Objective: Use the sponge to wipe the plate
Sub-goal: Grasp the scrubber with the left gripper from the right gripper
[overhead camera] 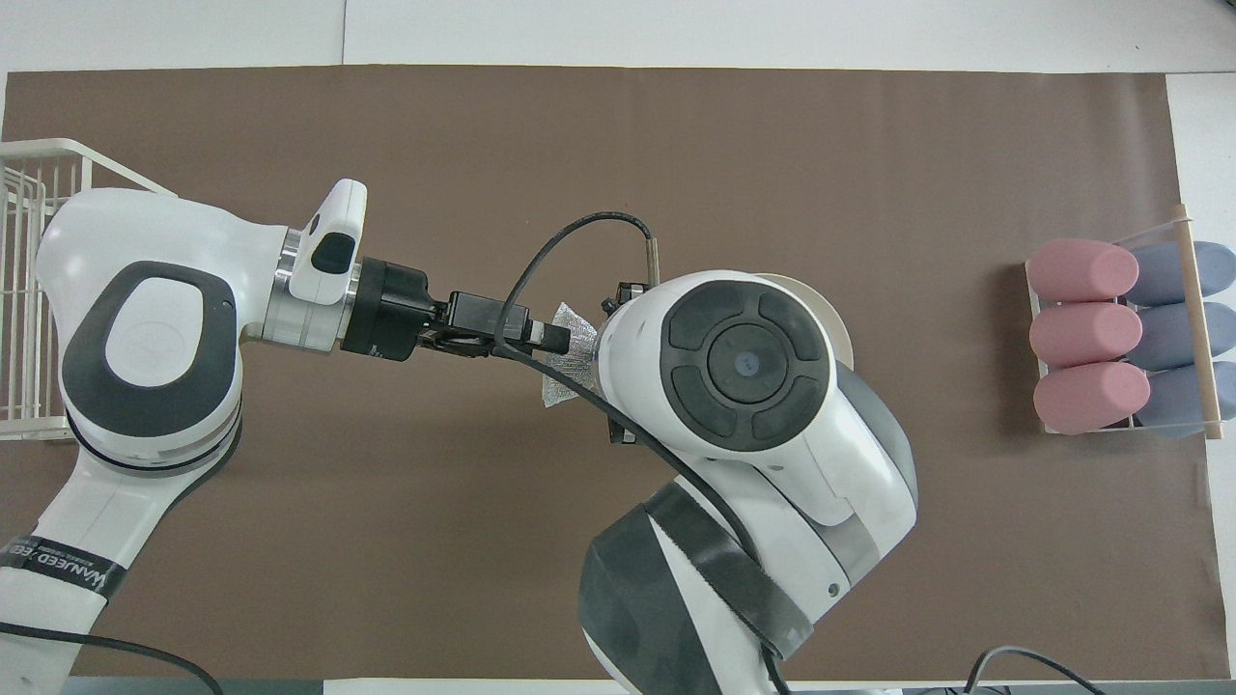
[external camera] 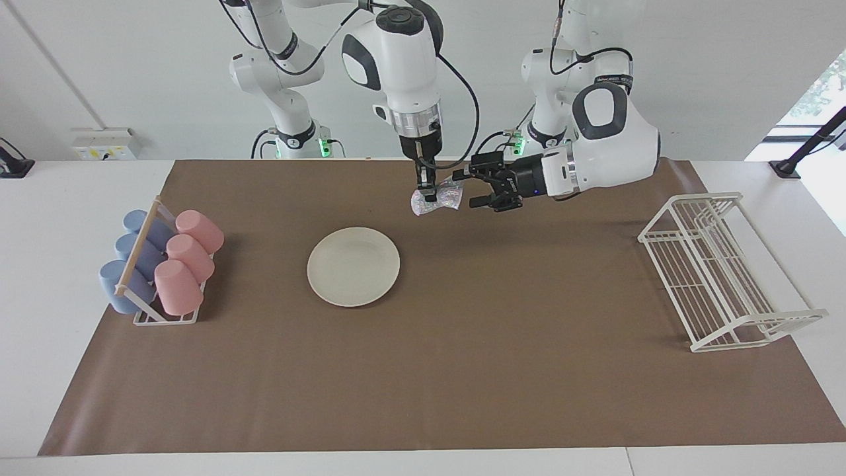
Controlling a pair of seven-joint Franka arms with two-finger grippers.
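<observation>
Brown mat [external camera: 462,370] covers the counter. Right gripper [external camera: 429,192], fingers clenched, holds sponge [external camera: 448,196] in air; left gripper [external camera: 466,188], fingers spread wide, flanks sponge's edge. Plate [external camera: 353,266] lies near cup rack [external camera: 162,264].

place: robot lab | evidence: two Franka arms [external camera: 403,59], bare white walls, paper-covered table [external camera: 462,370]

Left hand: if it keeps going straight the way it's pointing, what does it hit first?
The sponge, hanging from the right hand above the mat. The open left hand points sideways at it, fingertips apparently at its edge; contact unclear.
</observation>
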